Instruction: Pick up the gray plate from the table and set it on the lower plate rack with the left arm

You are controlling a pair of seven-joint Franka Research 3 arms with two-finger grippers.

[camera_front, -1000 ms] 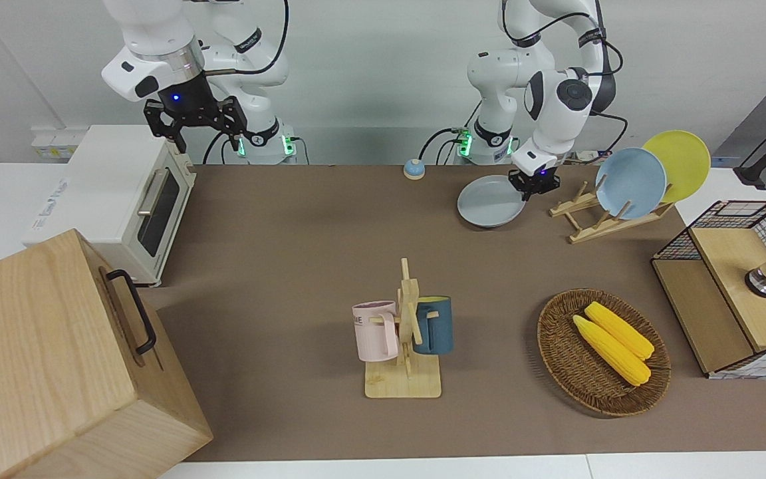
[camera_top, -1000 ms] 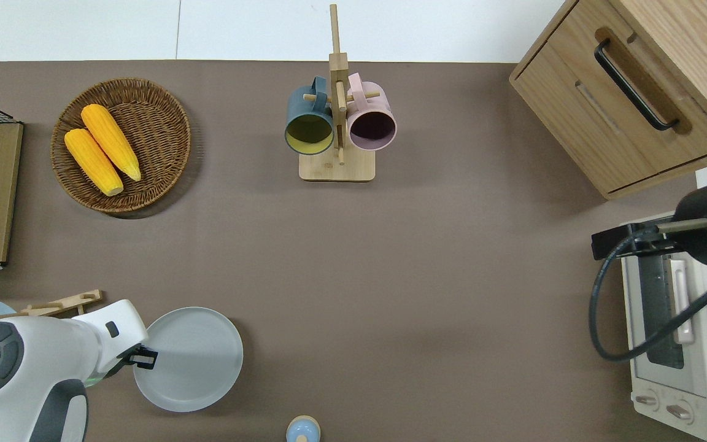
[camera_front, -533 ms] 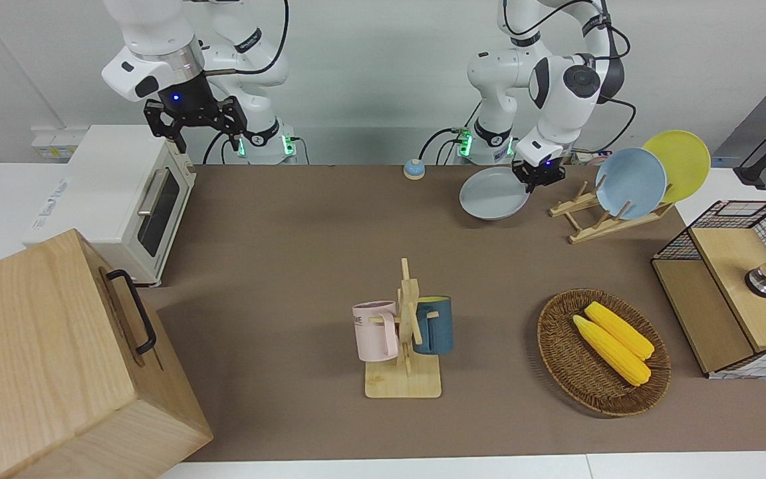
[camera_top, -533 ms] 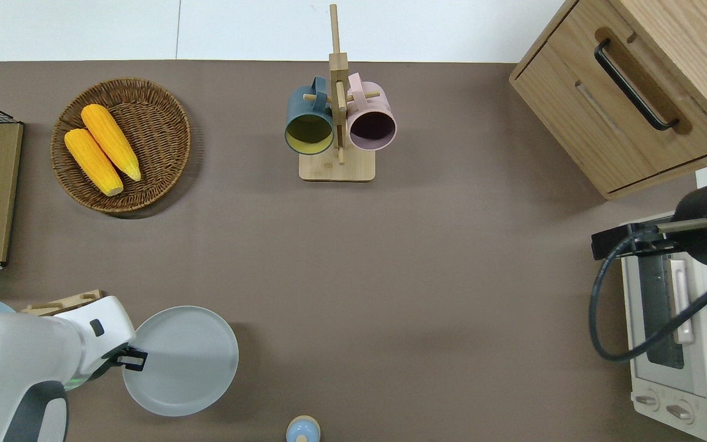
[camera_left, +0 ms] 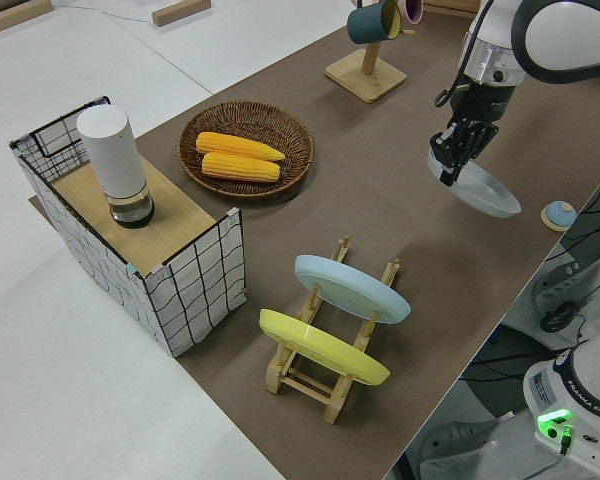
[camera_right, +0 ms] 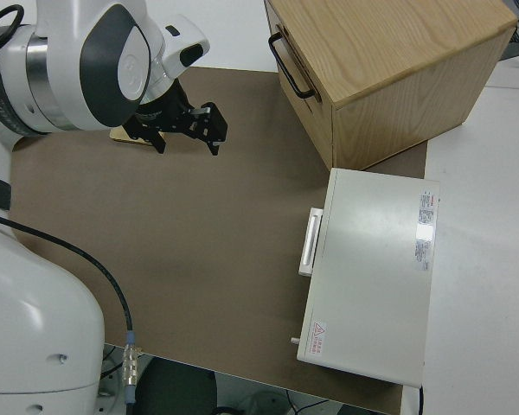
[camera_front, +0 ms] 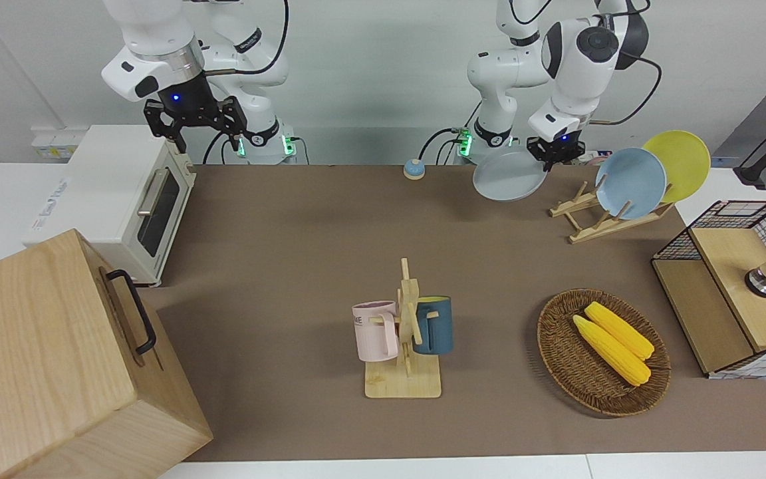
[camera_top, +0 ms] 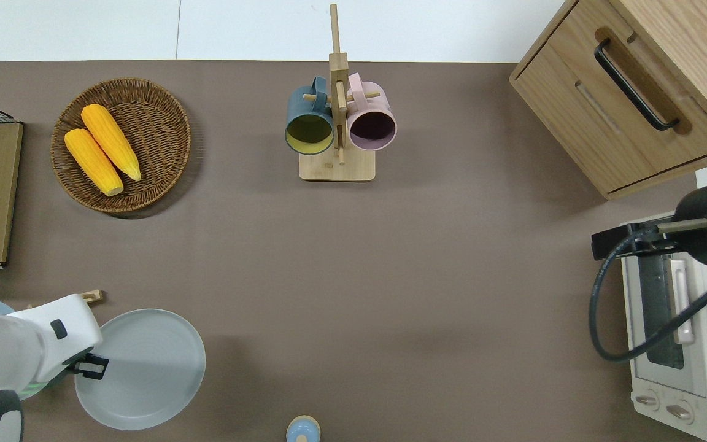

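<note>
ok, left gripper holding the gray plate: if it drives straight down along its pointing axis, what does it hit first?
Most likely bare table. The left gripper clamps the gray plate by its rim, lifted, pointing roughly down; the lower plate rack sits off to the side. Depth is uncertain.

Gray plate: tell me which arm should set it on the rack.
Left. Its pincer already grips the gray plate by the rim, lifted beside the plate rack; the right arm is parked.

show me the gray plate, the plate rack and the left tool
gray plate [camera_top: 145,368], overhead view, bare centre.
plate rack [camera_front: 606,226], front view, front rail.
left tool [camera_front: 554,150], front view, between its fingertips, clamped on the plate rim.
</note>
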